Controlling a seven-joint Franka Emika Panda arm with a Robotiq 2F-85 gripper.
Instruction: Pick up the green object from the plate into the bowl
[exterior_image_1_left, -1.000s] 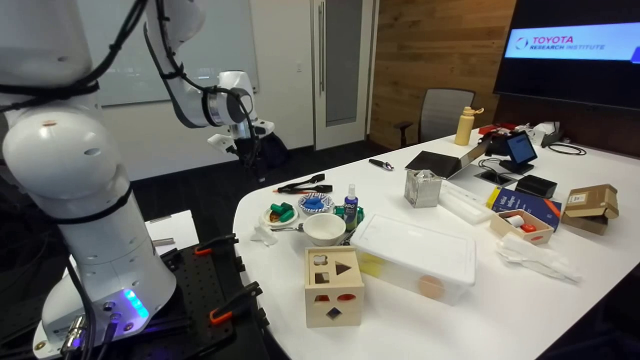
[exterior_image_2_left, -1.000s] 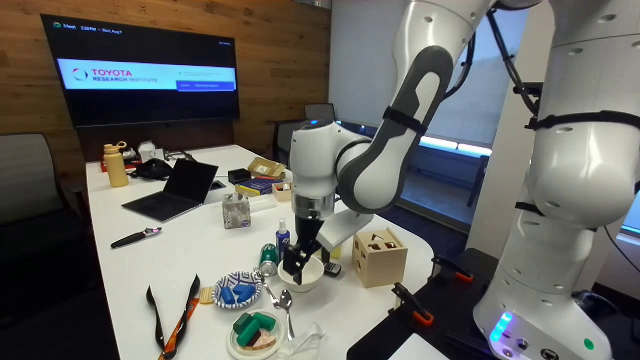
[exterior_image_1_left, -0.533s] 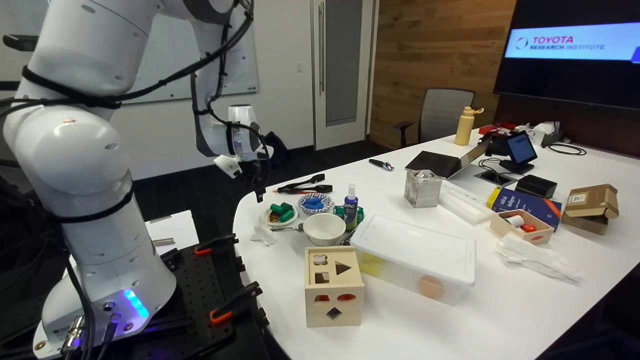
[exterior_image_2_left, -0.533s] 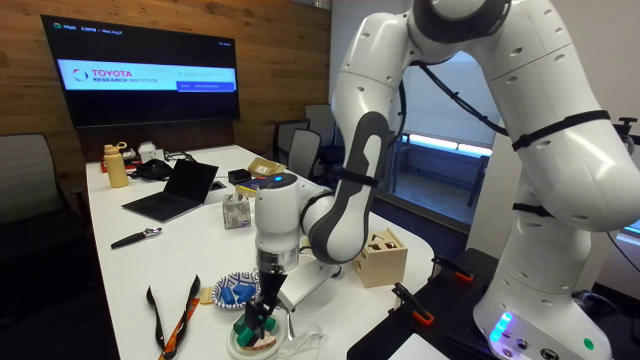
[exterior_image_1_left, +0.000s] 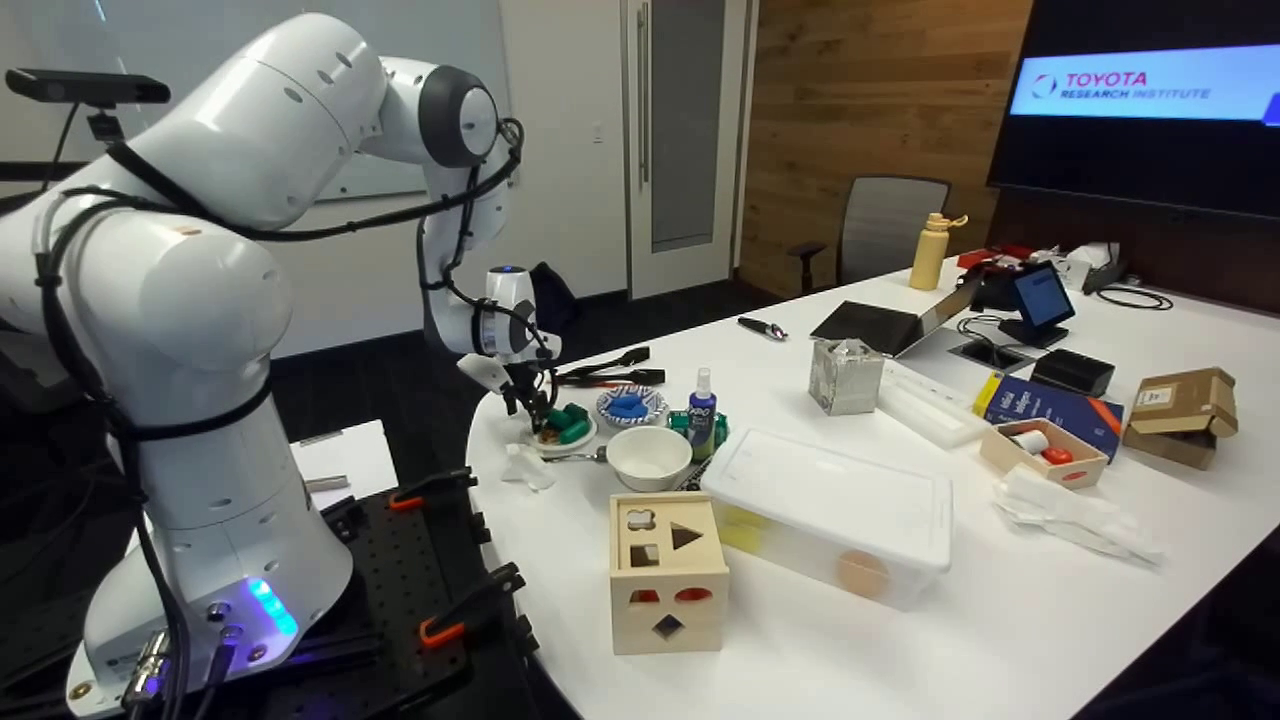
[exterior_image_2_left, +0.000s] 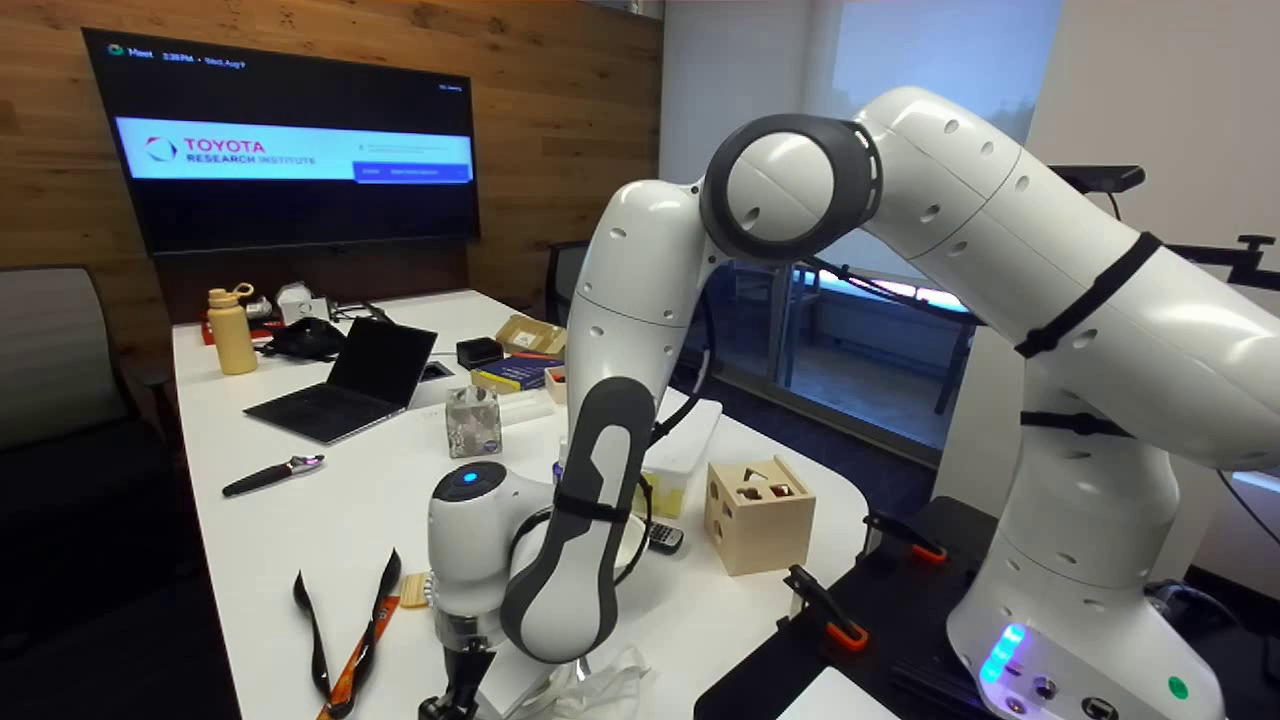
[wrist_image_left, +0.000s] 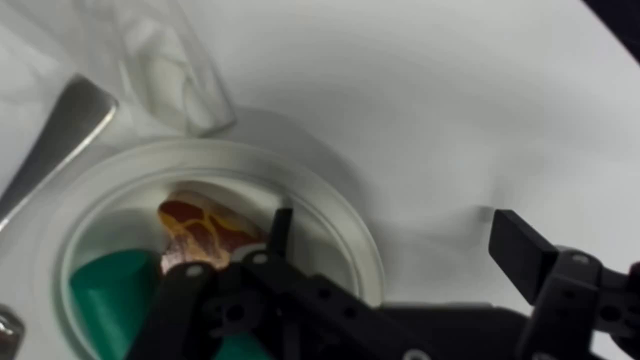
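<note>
The white plate (exterior_image_1_left: 590, 440) holds several dark green blocks (exterior_image_1_left: 573, 425) and a brownish patterned piece. In the wrist view the plate's rim (wrist_image_left: 225, 152), a green block (wrist_image_left: 112, 295) and the red-and-yellow patterned piece (wrist_image_left: 202, 227) show at the lower left. My gripper (wrist_image_left: 392, 215) is open and empty. One finger is over the plate beside the patterned piece, the other is past the rim over the table. The gripper (exterior_image_1_left: 530, 412) is low at the plate in an exterior view. The cream-white bowl (exterior_image_1_left: 649, 458) stands nearby, and the arm partly hides it in an exterior view (exterior_image_2_left: 632, 540).
A blue-patterned bowl (exterior_image_1_left: 632, 392) with blue blocks stands behind the plate. A spray bottle (exterior_image_1_left: 702, 425), wooden block box (exterior_image_1_left: 667, 580) and lidded plastic box (exterior_image_1_left: 830, 510) are close to the bowl. Metal cutlery (wrist_image_left: 55, 135) and crumpled clear plastic (wrist_image_left: 172, 75) lie beside the plate.
The arm has swung and come down. My gripper has moved from high up down to the plate, and now hides the plate in an exterior view. The plate and bowl have not moved.
</note>
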